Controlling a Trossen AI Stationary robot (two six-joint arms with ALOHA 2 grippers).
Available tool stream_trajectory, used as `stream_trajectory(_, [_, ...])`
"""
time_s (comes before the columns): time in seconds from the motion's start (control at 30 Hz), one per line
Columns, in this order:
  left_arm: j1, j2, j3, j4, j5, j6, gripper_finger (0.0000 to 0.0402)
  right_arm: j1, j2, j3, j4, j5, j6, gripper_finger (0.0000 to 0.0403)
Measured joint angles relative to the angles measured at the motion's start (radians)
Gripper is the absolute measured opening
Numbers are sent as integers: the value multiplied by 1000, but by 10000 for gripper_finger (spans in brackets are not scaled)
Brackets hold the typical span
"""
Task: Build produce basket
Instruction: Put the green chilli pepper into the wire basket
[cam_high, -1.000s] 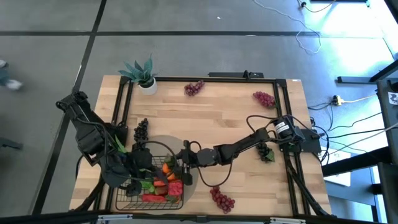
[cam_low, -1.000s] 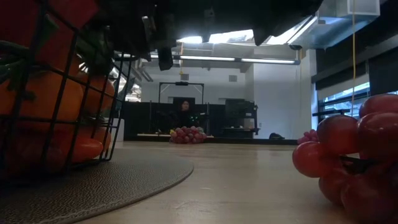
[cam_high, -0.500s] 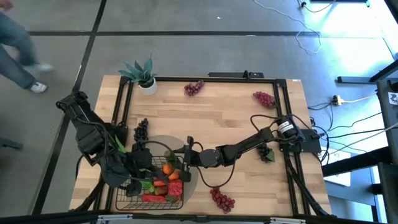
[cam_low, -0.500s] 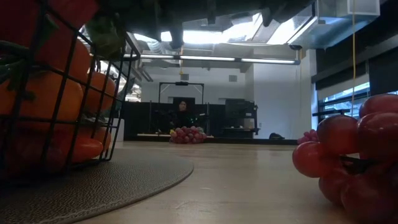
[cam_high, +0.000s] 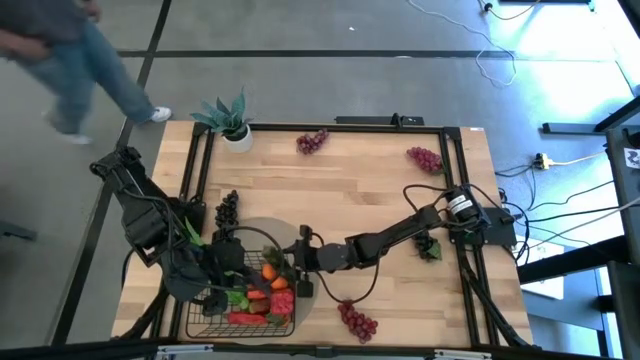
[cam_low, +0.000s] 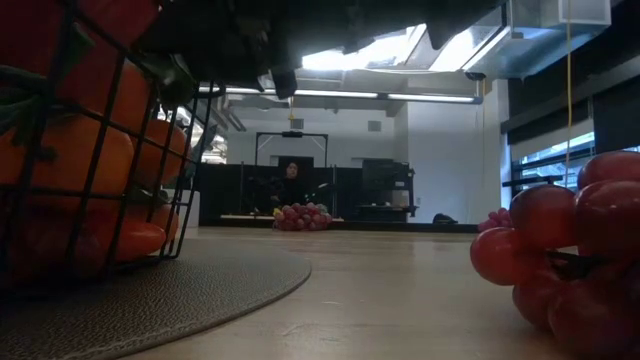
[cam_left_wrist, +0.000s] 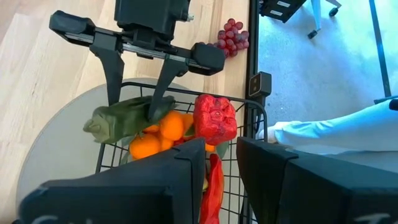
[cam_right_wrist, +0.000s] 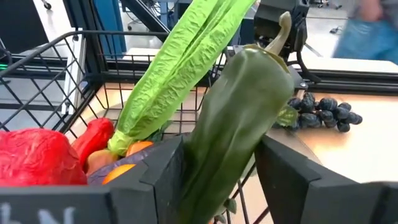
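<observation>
The basket (cam_high: 243, 290), at the table's 7 o'clock, already holds several produce items. The right gripper (cam_high: 297, 262) clamps a green pepper (cam_right_wrist: 239, 118) over its rim (grape bunches (cam_high: 357, 320) remain outside). The left gripper (cam_left_wrist: 221, 163) sits narrowly parted, empty, over the basket.

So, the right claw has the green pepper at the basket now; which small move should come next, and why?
Probably lower it a little and open. The right claw is shut on the green pepper, which hangs across the rim of the basket, just above the tangerines and red pepper. The left claw waits at the basket's other side.
</observation>
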Motion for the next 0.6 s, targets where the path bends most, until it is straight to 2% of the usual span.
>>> stream_trajectory(0.13, [0, 0, 0, 0, 0, 0, 82, 0, 0, 0, 12, 17, -18, 179])
stream_trajectory(0.33, [0, 0, 0, 0, 0, 0, 82, 12, -2, 0, 16, 216, -86, 179])
stream_trajectory(0.4, [0, 0, 0, 0, 0, 0, 82, 13, -3, 0, 15, 204, -99, 179])
stream_trajectory(0.6, [0, 0, 0, 0, 0, 0, 82, 13, -3, 0, 11, 72, -89, 179])
